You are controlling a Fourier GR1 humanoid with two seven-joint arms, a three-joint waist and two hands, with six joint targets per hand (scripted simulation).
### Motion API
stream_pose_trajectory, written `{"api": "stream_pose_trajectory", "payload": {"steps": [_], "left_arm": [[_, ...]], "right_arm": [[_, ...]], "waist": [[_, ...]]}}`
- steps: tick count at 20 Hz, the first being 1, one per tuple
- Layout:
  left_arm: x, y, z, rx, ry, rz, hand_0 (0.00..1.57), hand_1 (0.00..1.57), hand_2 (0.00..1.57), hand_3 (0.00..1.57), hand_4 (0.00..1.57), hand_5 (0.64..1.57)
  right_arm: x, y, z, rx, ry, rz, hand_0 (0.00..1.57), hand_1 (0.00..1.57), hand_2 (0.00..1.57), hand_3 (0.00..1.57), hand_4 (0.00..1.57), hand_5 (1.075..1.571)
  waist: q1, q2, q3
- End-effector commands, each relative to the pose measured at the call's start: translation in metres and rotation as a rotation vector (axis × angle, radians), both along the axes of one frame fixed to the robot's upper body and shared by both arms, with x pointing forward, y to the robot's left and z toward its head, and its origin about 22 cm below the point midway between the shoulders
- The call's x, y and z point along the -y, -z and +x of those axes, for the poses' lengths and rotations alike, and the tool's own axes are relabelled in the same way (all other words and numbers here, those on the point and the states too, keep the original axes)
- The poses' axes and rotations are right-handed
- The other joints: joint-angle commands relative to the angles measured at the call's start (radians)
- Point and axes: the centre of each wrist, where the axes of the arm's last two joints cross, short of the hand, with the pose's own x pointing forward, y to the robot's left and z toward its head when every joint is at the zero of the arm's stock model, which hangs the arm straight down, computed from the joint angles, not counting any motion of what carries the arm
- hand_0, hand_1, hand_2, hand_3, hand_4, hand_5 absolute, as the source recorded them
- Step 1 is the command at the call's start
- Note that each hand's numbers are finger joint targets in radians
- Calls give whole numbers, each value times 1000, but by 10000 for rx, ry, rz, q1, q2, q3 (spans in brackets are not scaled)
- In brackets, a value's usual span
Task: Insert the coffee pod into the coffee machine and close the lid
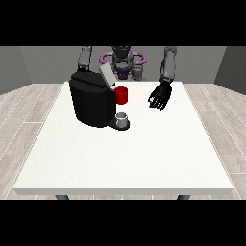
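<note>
The near part of the white table is bare tabletop, running from the near edge back to the middle. Farther in, left of centre, stands the black coffee machine, a bulky dark body with a low base reaching out to its right. On that base, at the machine's near right corner, sits a small grey thing, cup-shaped and upright; whether it is the coffee pod cannot be told. Just above and behind it, at the machine's right side, is a red thing at the machine, touching or nearly touching the black body. The machine's lid is raised, a pale grey flap tilting up and to the left from the top right of the body. To the right of the machine, well apart from it and above the far part of the table, hangs the hand at the view's right; its black fingers are loosely bent and relaxed, nothing is in them, and the palm faces left toward the machine. The hand at the view's left is hidden behind the machine, only its grey arm showing above the black body, so its state cannot be told.
</note>
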Motion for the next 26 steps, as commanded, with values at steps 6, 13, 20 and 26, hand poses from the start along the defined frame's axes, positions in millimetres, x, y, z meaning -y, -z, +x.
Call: {"api": "stream_pose_trajectory", "payload": {"steps": [6,13,20,26], "left_arm": [[19,24,-2,-937,609,1361,760,760,978,856,400,1571],[21,21,5,-530,772,817,1190,1190,1287,1216,506,1571],[25,-16,29,-1069,1142,-1041,1447,1447,1431,1354,530,1571],[61,-48,42,-1440,1954,-1054,1402,1402,1390,1329,542,1571]], "right_arm": [[20,18,8,-205,437,272,0,0,0,0,0,1571],[16,39,-6,-929,834,-474,0,0,0,0,0,1571],[18,47,-11,-1696,744,-779,0,0,0,0,0,1571],[23,56,-7,-2107,1262,-740,0,0,0,0,0,1571]], "waist": [[343,-347,-2],[324,-589,-5],[298,-1377,-3],[557,-1925,-1]]}}
